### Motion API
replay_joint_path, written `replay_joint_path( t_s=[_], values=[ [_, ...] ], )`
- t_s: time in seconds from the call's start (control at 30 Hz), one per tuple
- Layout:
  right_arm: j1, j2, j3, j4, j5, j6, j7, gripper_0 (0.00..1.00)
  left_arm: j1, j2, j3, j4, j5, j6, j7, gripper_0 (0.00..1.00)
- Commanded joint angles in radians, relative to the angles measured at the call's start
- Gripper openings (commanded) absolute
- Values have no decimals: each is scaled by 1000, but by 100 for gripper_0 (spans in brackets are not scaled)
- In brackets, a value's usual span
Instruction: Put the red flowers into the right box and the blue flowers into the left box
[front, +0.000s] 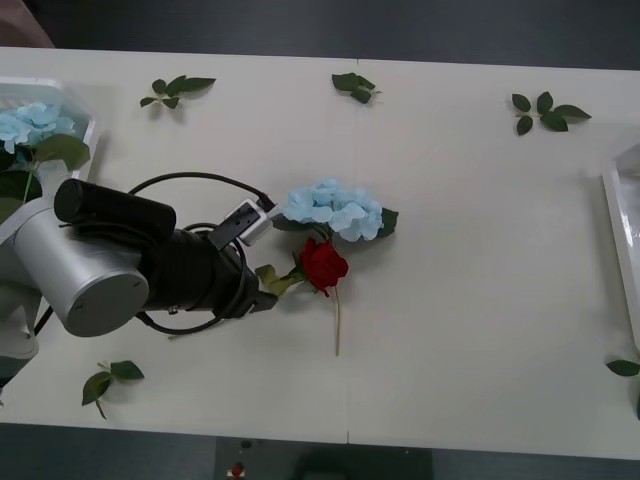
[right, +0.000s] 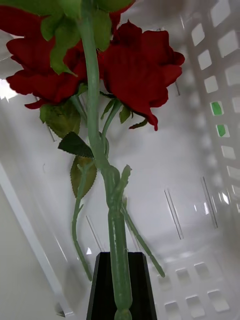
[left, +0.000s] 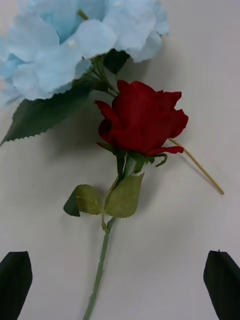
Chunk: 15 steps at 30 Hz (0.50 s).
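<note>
The left hand (left: 120, 287) is held wide open just above the counter (front: 460, 250), its black fingers either side of the stem of a red rose (front: 323, 265) that lies touching a blue hydrangea (front: 335, 208) at mid-counter. Another blue cluster (front: 30, 125) is seen in the left box (front: 88, 135). The right hand (right: 120, 295) is clamped on a rose stem (right: 117, 240), red blooms (right: 140, 65) being held inside the right box (right: 210, 165).

counter (front: 460, 330): white, wide (a seam runs down the middle)
floor (front: 300, 25): dark grey, beyond the far edge
</note>
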<state>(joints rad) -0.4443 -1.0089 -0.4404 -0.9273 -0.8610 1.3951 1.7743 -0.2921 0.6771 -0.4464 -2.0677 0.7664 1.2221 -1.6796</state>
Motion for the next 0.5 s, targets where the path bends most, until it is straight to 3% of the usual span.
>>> replay_joint_path(
  t_s=[0.03, 0.33, 0.37, 0.4, 0.43, 0.5],
  values=[
    [44, -36, 17, -30, -47, -81, -18, 0, -42, 1, -32, 23, -41, -27, -48, 100],
    [111, -36, 35, -30, -128, -186, 13, 2, -94, -82, -91, 110, -130, -44, -48, 100],
    [111, -36, 34, -31, -130, -186, 17, 19, -102, -94, -95, 130, -136, -52, -48, 100],
    [111, -34, 32, -31, -133, -186, 22, 46, -108, -103, -98, 146, -139, -56, -51, 100],
    [111, -36, 31, -31, -136, -186, 25, 80, -114, -114, -103, 167, -147, -62, -52, 100],
    [111, -36, 29, -31, -147, -185, 34, 100, -125, -129, -112, 198, -156, -76, -57, 100]
  ],
)
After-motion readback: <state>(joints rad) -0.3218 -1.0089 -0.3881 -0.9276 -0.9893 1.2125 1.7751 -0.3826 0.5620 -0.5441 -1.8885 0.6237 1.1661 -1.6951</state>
